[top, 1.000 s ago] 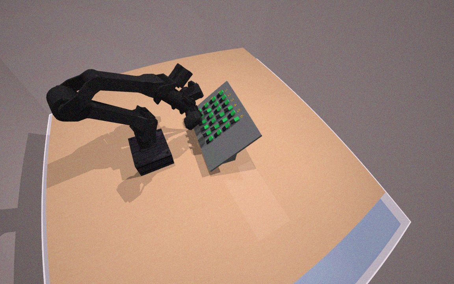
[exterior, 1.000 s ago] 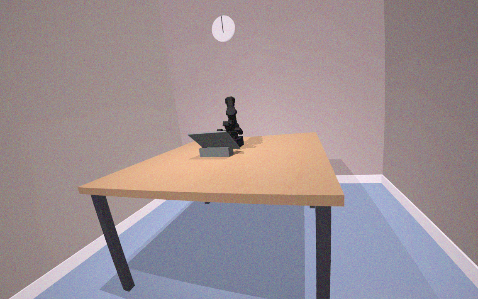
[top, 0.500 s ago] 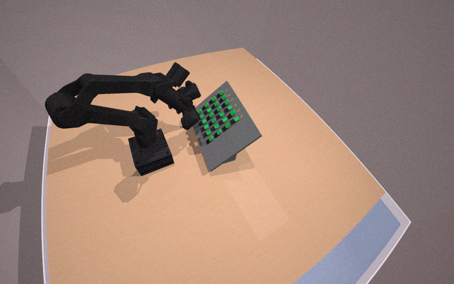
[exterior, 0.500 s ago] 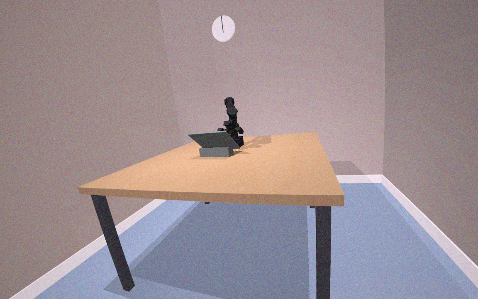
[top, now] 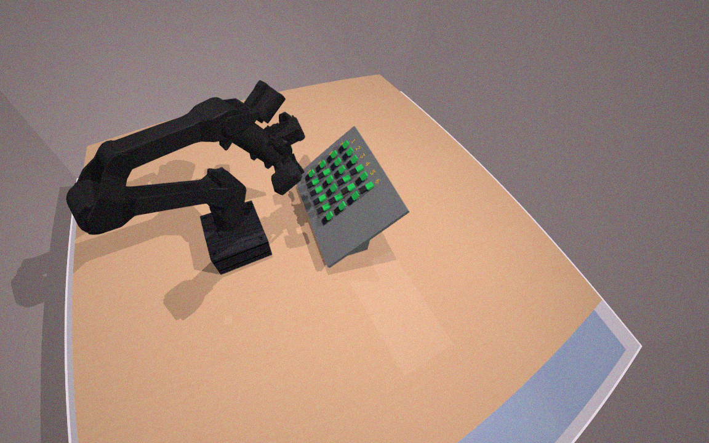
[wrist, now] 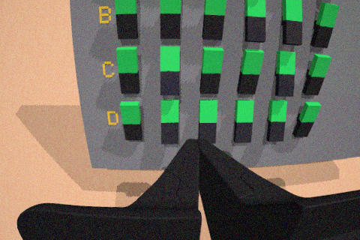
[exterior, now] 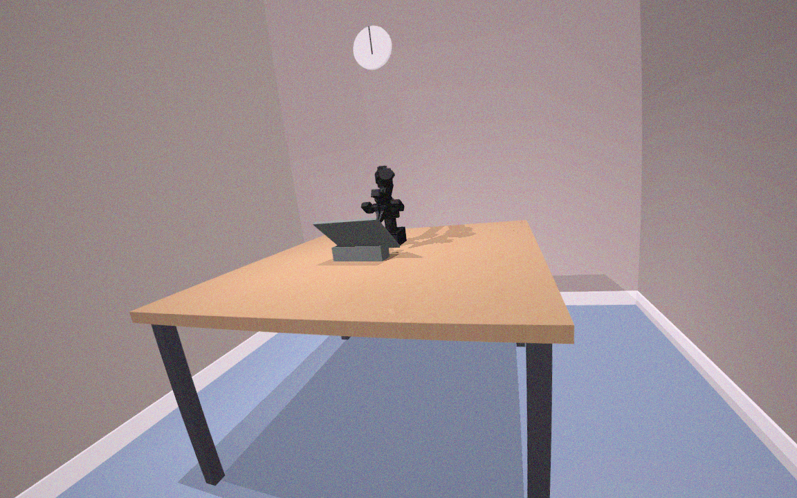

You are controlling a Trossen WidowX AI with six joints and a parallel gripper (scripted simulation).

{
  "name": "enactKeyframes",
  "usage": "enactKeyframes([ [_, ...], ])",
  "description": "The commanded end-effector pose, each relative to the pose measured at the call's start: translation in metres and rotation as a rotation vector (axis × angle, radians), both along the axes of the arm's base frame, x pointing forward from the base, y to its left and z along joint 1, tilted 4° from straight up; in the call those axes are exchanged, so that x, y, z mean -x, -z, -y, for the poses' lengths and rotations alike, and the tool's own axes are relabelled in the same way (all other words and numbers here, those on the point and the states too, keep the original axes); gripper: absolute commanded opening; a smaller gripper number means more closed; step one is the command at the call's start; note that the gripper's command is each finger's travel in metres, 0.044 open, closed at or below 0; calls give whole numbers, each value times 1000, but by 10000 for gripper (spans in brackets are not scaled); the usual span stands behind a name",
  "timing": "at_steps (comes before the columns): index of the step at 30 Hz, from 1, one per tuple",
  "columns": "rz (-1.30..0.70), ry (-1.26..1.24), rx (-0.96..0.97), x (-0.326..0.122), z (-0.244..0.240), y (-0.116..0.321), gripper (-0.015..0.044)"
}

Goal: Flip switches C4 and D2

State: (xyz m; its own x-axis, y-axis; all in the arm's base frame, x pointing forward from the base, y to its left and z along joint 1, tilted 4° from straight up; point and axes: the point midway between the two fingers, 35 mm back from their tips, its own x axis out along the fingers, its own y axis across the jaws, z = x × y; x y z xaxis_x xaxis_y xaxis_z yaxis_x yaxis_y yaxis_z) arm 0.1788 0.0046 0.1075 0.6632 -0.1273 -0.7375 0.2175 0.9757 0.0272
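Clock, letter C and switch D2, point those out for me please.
Clock (exterior: 372,47): exterior view, on its white face.
Letter C (wrist: 108,70): wrist view, on the printed letter's area.
Switch D2 (wrist: 169,112): wrist view, on its green end.

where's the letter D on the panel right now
In the wrist view, the yellow D sits at lower left, directly below the C and just left of the row's first switch.

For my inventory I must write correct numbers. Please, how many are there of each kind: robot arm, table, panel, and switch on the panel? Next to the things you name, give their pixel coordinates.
Robot arm (top: 159,129) (exterior: 385,185): 1
Table (top: 236,352) (exterior: 451,284) (wrist: 37,45): 1
Panel (top: 365,206) (exterior: 355,234) (wrist: 341,120): 1
Switches (top: 340,169) (wrist: 169,60): 24
Total: 27
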Motion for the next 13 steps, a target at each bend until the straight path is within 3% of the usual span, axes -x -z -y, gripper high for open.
enactKeyframes([
  [1,12,2,-5,-8,13,-15,0],
  [13,40,-3,8,-15,38,-35,0],
])
